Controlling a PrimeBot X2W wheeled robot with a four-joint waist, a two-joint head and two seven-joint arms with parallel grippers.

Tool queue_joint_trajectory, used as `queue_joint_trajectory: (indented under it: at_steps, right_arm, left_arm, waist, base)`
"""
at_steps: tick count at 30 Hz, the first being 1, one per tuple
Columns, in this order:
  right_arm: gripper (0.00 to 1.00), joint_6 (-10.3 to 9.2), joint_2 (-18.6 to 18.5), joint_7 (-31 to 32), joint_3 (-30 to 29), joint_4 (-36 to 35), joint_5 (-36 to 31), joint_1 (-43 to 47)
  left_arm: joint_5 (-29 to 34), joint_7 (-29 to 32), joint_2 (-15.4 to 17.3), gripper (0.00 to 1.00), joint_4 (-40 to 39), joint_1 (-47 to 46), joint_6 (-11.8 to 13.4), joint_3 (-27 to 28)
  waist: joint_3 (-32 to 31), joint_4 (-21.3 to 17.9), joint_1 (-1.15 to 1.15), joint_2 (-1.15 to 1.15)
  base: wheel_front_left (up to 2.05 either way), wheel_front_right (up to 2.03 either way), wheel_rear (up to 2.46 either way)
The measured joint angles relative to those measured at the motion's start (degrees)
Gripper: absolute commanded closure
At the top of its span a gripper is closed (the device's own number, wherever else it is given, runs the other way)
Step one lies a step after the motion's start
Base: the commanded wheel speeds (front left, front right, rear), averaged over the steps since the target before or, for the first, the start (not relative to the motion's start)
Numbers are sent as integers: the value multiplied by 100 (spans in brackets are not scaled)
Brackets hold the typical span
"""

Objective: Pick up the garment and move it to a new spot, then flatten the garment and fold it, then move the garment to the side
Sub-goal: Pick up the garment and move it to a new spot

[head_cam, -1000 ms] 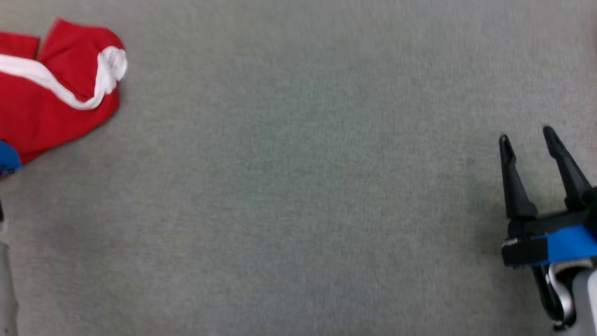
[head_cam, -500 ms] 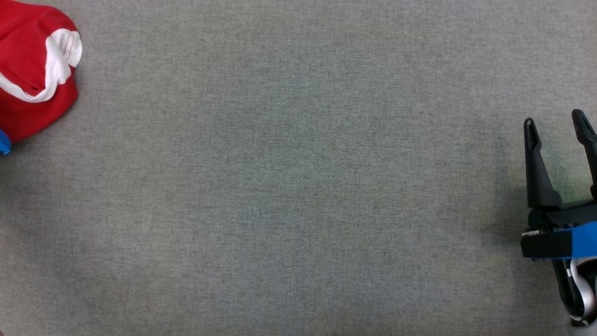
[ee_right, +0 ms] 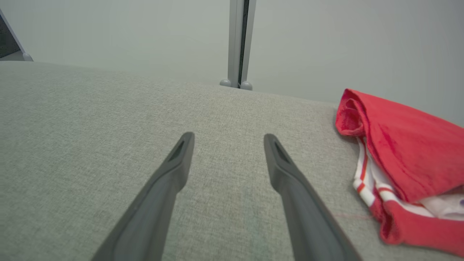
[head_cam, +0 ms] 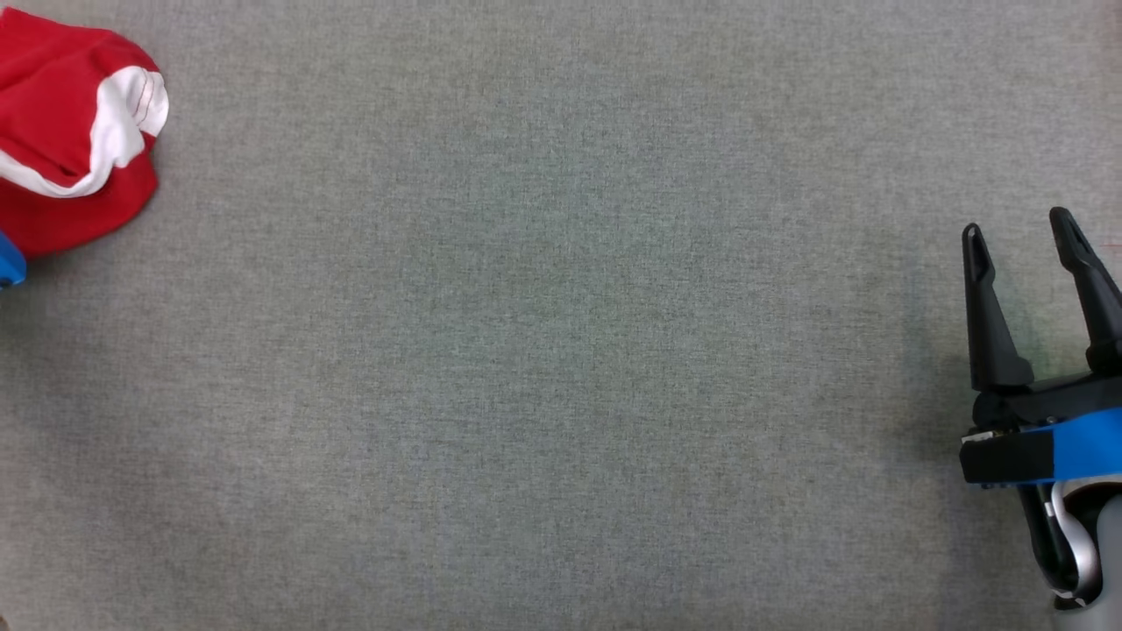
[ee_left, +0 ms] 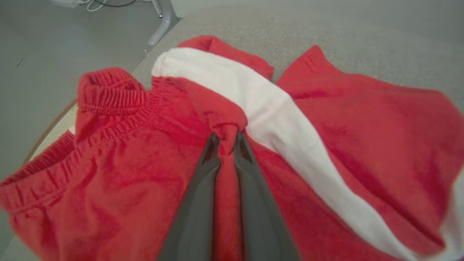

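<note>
1. Red garment [head_cam: 61, 158] with a white stripe sits bunched in the top left corner of the head view, on the grey cloth table [head_cam: 561, 350]
2. My left gripper [ee_left: 225, 139]: fingers nearly together, pinching a raised fold of red cloth between the tips, right beside the white stripe
3. Left wrist view: elastic waistband is gathered to the left of my fingers, the stripe runs diagonally to the lower right, and the rest of the garment is spread loose around the pinch
4. Waistband side lies at the table edge, with floor and a grey leg [ee_left: 163, 21] beyond it
5. My right gripper [head_cam: 1017, 226]: fingers wide apart, nothing between them, at the right edge of the head view, well apart from the garment
6. Right wrist view: my fingers hover over bare table, tips clear of cloth; another garment is off to that view's right, a red layer folded over white-and-red striped trim
7. Grey post [ee_right: 238, 40] stands behind the table's far edge in that view
8. Can't tell whether the pinched fold is lifted off the table
</note>
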Motion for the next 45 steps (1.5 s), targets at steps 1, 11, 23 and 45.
queue_joint_trajectory:
  at_steps: [1, 11, 23, 45]
  right_arm:
    - [0, 0, 15, -26, 4, 35, 1, 1]
    - [0, 0, 309, -313, 198, 514, 49, -2]
    - [0, 0, 699, -688, 402, 1185, 220, -11]
    - [0, 0, 896, -859, 702, 1700, 648, -94]
  left_arm:
    - [22, -181, 4, 100, -63, 9, 0, -16]
    - [285, -1642, 54, 100, -1031, -314, -55, -388]
    - [493, -1688, -359, 100, -2922, -778, -167, -1372]
    - [130, -1692, -1481, 100, -3176, 1337, -38, -2649]
  waist:
    - [-38, -10, 1, 0]
    - [-613, -201, 0, -1]
    - [-1115, -1044, -1, -1]
    - [-1535, -2175, 0, -1]
  base:
    - [0, 0, 0]
    - [0, 0, 0]
    - [0, 0, 0]
    - [0, 0, 0]
